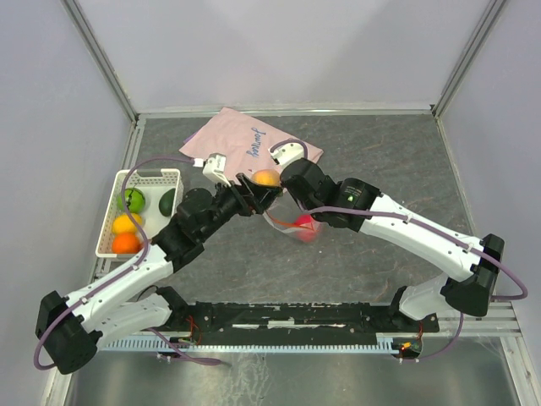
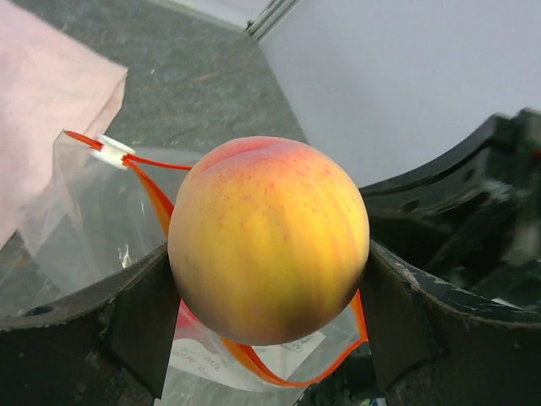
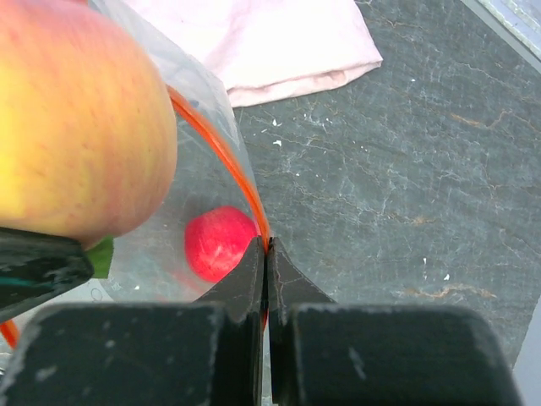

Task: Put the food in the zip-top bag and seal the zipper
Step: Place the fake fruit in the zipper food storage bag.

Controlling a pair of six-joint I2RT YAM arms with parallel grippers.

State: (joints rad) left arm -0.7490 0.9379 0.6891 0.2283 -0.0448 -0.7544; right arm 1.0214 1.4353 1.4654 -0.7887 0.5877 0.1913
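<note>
My left gripper [image 1: 264,188] is shut on a peach fruit [image 1: 267,178], which fills the left wrist view [image 2: 269,239], held over the open mouth of the clear zip-top bag [image 1: 287,225]. The bag's red-orange zipper strip [image 2: 161,203] loops beneath the peach, with a white slider [image 2: 112,150] at its far end. My right gripper [image 3: 267,247] is shut on the zipper rim [image 3: 221,150] and holds the bag's mouth up. A red fruit [image 3: 220,243] lies inside the bag; it also shows in the top view [image 1: 305,226].
A white slotted basket [image 1: 168,178] at the left holds green [image 1: 134,200], dark green [image 1: 167,203] and orange [image 1: 126,243] fruits. A pink cloth [image 1: 245,142] with blue writing lies behind the bag. White walls enclose the dark table.
</note>
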